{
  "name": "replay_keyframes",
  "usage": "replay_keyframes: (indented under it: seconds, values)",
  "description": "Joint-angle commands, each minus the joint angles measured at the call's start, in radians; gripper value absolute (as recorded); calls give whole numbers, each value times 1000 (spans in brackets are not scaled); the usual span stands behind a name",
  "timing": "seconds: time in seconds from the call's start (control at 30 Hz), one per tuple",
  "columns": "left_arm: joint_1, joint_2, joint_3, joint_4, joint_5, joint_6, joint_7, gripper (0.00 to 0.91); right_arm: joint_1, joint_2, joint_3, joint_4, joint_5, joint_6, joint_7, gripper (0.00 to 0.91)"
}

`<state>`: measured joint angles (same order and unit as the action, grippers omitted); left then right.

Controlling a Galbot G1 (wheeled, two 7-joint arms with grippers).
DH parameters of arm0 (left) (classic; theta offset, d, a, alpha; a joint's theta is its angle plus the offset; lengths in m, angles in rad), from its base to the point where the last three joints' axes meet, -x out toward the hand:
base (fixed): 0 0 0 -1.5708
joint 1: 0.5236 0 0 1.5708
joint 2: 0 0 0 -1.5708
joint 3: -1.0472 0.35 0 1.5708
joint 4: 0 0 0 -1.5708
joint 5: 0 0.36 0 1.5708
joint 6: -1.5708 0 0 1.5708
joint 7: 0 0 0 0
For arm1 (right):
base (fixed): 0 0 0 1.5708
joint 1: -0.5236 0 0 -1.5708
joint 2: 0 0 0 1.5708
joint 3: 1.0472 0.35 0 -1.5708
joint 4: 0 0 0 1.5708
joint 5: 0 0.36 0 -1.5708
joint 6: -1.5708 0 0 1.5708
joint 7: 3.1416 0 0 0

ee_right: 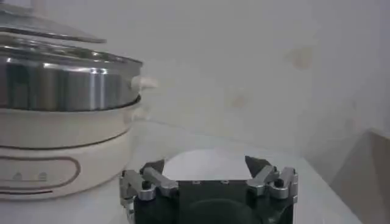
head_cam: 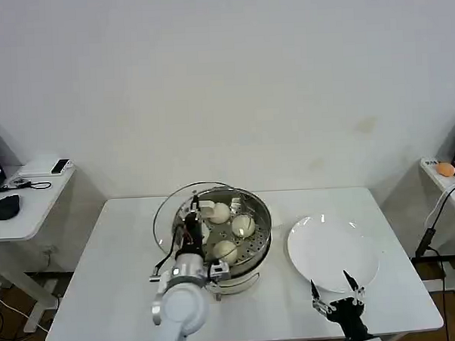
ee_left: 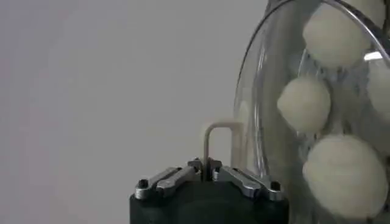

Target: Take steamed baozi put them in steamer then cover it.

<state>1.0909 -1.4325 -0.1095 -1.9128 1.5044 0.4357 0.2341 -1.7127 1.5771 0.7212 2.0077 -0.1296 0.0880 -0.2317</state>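
Frame centre: steamer (head_cam: 255, 248) holds the steamed baozi (head_cam: 243, 226). Left gripper (head_cam: 192, 226) clamped on glass lid (head_cam: 169, 211) handle, lid tilted over steamer's left rim. Lower right: right gripper (head_cam: 336, 292) fingers apart, over white plate (head_cam: 333, 250) near edge

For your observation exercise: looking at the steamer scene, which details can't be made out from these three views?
- Fourth baozi: in the head view, the left gripper and glass lid cover that spot; three visible.
- Lid seating: unclear whether it rests on the steamer.
- Steamer: cut off at the right wrist view's edge.
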Motion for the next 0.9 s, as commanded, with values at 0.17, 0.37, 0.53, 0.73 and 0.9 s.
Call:
replay_keyframes:
  seconds: [0.17, 0.37, 0.53, 0.73, 0.9]
  values:
    - [-16, -68, 83, 35, 71, 4, 16, 0, 7, 2, -12, -13, -10, -1, -1, 907]
    - [-11, -75, 93, 46, 86, 2, 19, 0, 8, 2, -16, -18, -13, -1, -2, 907]
    - [-12, -77, 96, 56, 94, 0, 18, 0, 7, 2, -19, -19, -14, -2, -2, 907]
    - [-10, -75, 88, 62, 96, -3, 18, 0, 3, 1, -21, -18, -14, -1, -3, 907]
    - [-5, -75, 88, 60, 101, -4, 21, 0, 3, 2, -26, -17, -16, -2, -3, 907]
